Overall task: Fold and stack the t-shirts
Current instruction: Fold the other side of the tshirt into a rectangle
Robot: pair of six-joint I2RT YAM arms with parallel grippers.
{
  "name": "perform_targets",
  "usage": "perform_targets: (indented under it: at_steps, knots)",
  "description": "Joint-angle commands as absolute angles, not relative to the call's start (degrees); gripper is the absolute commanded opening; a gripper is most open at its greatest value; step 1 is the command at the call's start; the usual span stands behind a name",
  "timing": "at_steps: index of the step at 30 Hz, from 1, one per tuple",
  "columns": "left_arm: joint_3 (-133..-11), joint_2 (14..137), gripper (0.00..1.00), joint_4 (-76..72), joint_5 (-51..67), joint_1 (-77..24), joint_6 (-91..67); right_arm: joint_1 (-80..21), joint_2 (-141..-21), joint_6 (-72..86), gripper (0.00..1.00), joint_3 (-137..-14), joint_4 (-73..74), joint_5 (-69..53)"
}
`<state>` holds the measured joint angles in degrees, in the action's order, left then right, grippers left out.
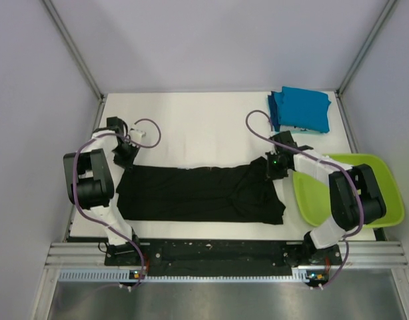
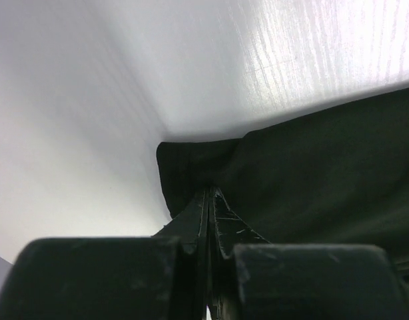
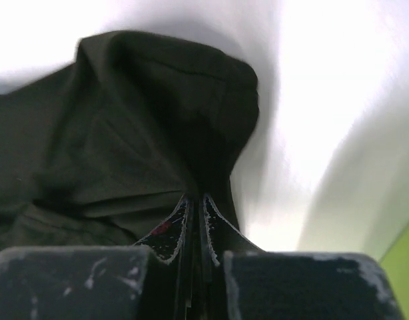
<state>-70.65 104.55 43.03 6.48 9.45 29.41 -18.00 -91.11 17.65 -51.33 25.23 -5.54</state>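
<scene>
A black t-shirt (image 1: pixel 198 193) lies stretched out sideways across the white table, plain side up; its print does not show. My left gripper (image 1: pixel 126 160) is shut on its far-left corner, and the left wrist view shows the cloth (image 2: pixel 311 167) pinched between the closed fingers (image 2: pixel 221 213). My right gripper (image 1: pixel 275 167) is shut on its far-right corner, with bunched cloth (image 3: pixel 151 120) rising from the closed fingers (image 3: pixel 214 220). Plain teal-blue t-shirts (image 1: pixel 300 109) sit folded in a stack at the back right of the table.
A lime-green plastic tub (image 1: pixel 344 193) stands at the right, partly under my right arm; its edge shows in the right wrist view (image 3: pixel 404 267). Grey walls close in the table on the left, back and right. A metal rail (image 1: pixel 218 257) runs along the near edge.
</scene>
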Motion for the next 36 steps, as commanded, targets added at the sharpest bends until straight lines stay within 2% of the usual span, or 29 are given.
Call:
perform_targets:
  at_steps: [1, 8, 9, 11, 13, 14, 17, 18, 22, 25, 30, 32, 33, 34, 36]
  knots:
    - [-69.3, 104.9, 0.00, 39.9, 4.8, 10.5, 28.7, -15.6, -84.8, 20.7, 0.00, -47.2, 25.1, -3.7]
    - [-67.9, 104.6, 0.00, 37.7, 2.9, 10.9, 26.5, -15.2, -82.8, 22.8, 0.00, -43.6, 26.3, -5.0]
    - [-67.9, 104.5, 0.00, 37.8, 2.9, 10.8, 26.5, -15.0, -83.1, 22.7, 0.04, -43.7, 26.3, -5.0]
    - [-68.5, 104.3, 0.00, 38.8, 3.5, 10.9, 27.0, -14.6, -83.2, 22.2, 0.22, -44.4, 26.7, -5.1]
    - [-69.2, 103.1, 0.00, 40.2, 5.3, 10.9, 27.7, -14.7, -81.7, 20.2, 0.30, -46.4, 27.7, -5.2]
    - [-69.4, 102.1, 0.05, 40.4, 5.8, 10.9, 27.6, -14.7, -80.6, 19.0, 0.32, -47.5, 27.9, -5.5]
    - [-70.5, 99.7, 0.35, 40.3, 8.2, 11.0, 26.5, -14.7, -77.6, 15.5, 0.37, -51.0, 27.6, -7.2]
    - [-71.1, 99.7, 0.41, 40.3, 9.2, 11.1, 25.5, -14.7, -77.7, 14.3, 0.39, -52.5, 27.2, -7.4]
    - [-72.4, 102.0, 0.60, 40.1, 14.9, 11.0, 21.4, -14.7, -82.0, 11.7, 0.42, -56.5, 25.6, -4.9]
    - [-72.7, 105.2, 0.69, 40.5, 17.9, 10.9, 21.1, -14.7, -87.3, 11.0, 0.42, -58.6, 23.7, -7.2]
    - [-70.6, 108.0, 0.69, 40.9, 16.1, 11.0, 22.0, -14.6, -93.2, 11.4, 0.36, -59.6, 22.8, -7.5]
    - [-69.4, 108.0, 0.66, 40.6, 17.1, 11.0, 22.5, -14.7, -93.4, 11.4, 0.28, -59.0, 22.5, -6.8]
    - [-69.1, 107.9, 0.61, 40.5, 18.1, 11.0, 22.4, -14.7, -93.4, 11.4, 0.21, -58.8, 22.4, -6.0]
    - [-68.9, 107.8, 0.44, 40.4, 18.5, 11.0, 22.6, -14.7, -93.3, 11.4, 0.12, -58.8, 22.3, -4.7]
    - [-68.9, 108.1, 0.00, 40.2, 18.6, 11.0, 22.3, -14.4, -93.6, 12.0, 0.00, -58.7, 22.1, -1.5]
